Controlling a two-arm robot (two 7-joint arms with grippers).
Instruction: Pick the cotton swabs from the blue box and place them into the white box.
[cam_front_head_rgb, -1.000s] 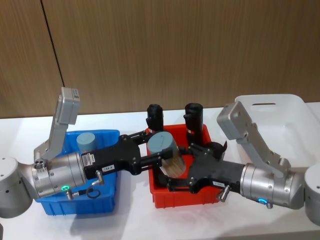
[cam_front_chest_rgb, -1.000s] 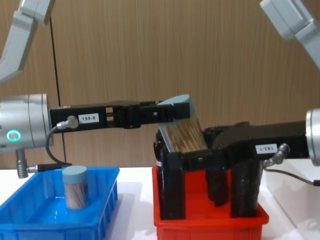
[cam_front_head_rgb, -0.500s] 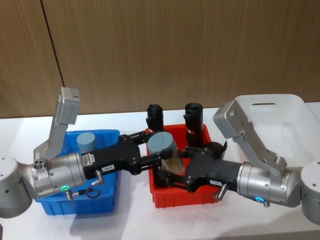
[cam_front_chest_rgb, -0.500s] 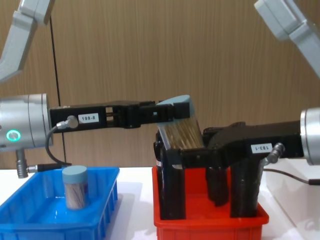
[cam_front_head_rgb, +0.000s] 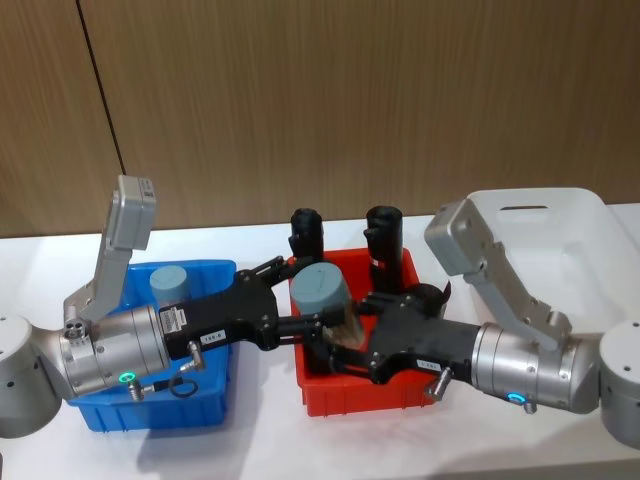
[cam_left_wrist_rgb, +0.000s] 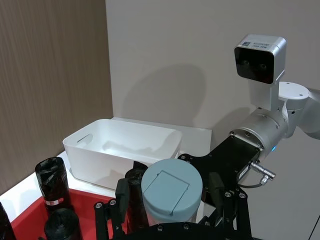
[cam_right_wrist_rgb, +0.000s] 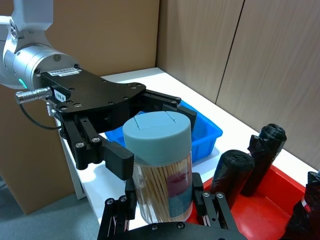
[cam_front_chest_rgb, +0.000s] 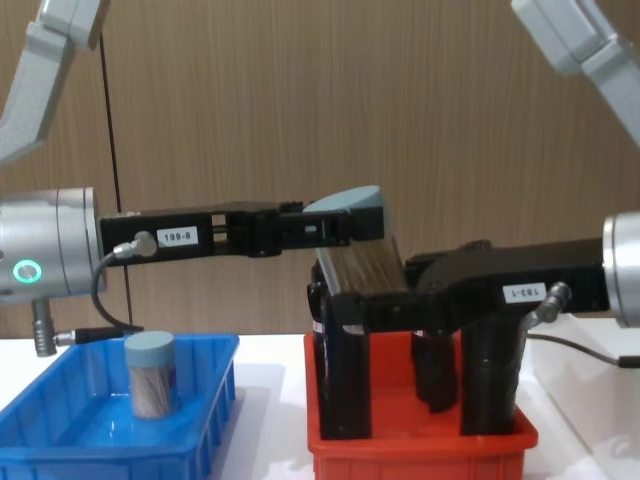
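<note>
Two-arm handover, it seems. Head view: holds the clear, pale-blue-lidded tub of cotton swabs clamped in the right pincer above the red plastic bin; brackets its upper part with the left pincer, open. Calls for a firm right grip, left retreat, then travel to the white translucent plastic box. Chest view: tilts, packed with tan stems. Left wrist view: shows a flat lid with a square flap.

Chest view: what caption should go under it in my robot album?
Right gripper holds a clear, blue-lidded cotton swab tub above the red plastic bin, left gripper open around it.
</note>
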